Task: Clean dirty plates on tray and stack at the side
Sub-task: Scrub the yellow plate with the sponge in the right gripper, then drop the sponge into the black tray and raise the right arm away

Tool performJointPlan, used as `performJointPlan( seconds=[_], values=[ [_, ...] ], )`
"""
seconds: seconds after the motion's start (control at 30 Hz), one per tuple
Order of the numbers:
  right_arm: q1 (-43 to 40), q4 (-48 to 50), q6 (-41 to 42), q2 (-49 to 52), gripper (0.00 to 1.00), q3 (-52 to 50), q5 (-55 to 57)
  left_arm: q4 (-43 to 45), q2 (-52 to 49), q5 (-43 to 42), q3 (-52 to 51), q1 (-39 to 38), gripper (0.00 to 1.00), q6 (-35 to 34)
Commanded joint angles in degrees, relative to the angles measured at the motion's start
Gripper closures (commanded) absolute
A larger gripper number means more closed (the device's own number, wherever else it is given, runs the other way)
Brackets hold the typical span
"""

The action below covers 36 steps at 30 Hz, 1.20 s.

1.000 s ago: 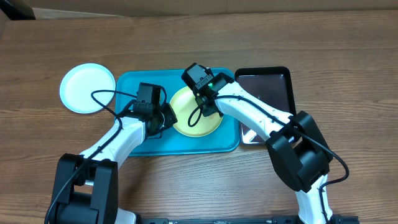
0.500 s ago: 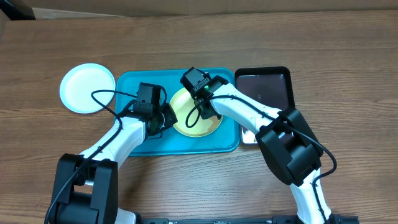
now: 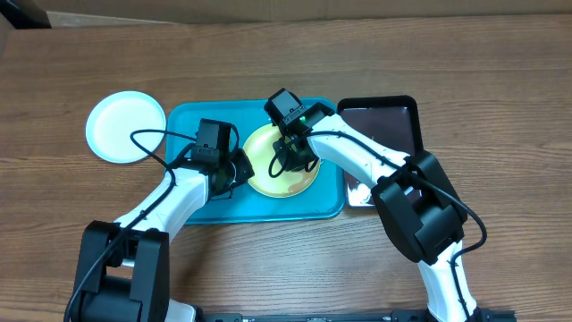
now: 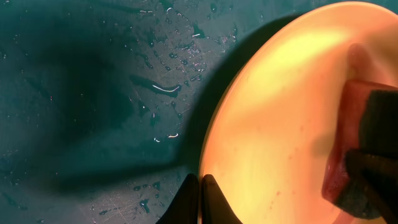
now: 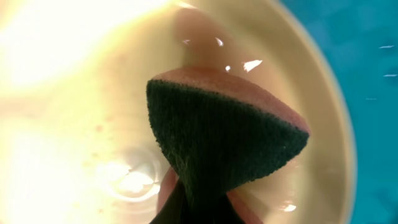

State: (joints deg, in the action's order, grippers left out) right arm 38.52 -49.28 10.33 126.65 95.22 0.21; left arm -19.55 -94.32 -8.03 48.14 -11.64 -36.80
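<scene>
Yellow-green plate (image 3: 284,182) lying in the turquoise tray (image 3: 192,121), under the sponge.
The left pincer (image 3: 239,170) is clamped on the plate's left rim, and the right pincer (image 3: 295,159) grips a sponge (image 5: 224,137) pressed to its face. The tray is wet and holds only this plate, so a hard stroke could skid it or pull the rim free. A pale plate (image 3: 125,125) sits apart on the table (image 3: 500,89). The right arm partly hides the inside of the black tray (image 3: 384,125).

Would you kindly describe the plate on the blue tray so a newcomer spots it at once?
In the middle of the wooden table lies a large turquoise tray. The plate rests on its right half, beneath a sponge. It is yellow-green, whereas the only other plate in view is pale and sits off the tray, to the left.
</scene>
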Motion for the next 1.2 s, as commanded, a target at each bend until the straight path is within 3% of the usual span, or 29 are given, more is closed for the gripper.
performJointPlan(
  seconds=[0.0, 0.2, 0.4, 0.53, 0.97, 1.17],
  values=[
    [1.60, -0.26, 1.22, 4.20, 0.96, -1.09, -9.60, 0.13, -0.83, -0.98, -0.11, -0.44, 0.96, 1.70],
    [0.98, -0.28, 0.44, 3.56, 0.96, -0.02, -15.89, 0.11, -0.83, -0.98, -0.11, -0.44, 0.96, 1.75],
    [-2.10, -3.39, -5.90, -1.05, 0.96, 6.03, -30.99, 0.13, -0.83, -0.98, -0.11, -0.44, 0.96, 1.97],
    [-5.33, -6.71, -5.90, -4.76, 0.96, 11.10, -30.93, 0.11, -0.83, -0.98, -0.11, -0.44, 0.96, 2.03],
    [-21.11, -24.68, -5.84, -9.97, 0.96, 13.18, -10.08, -0.07, -0.83, -0.96, -0.11, -0.44, 0.96, 2.14],
    [-26.58, -24.52, -2.49, -9.90, 0.96, 7.13, 0.70, -0.02, -0.83, -0.96, -0.11, -0.44, 0.95, 2.14]
  ],
)
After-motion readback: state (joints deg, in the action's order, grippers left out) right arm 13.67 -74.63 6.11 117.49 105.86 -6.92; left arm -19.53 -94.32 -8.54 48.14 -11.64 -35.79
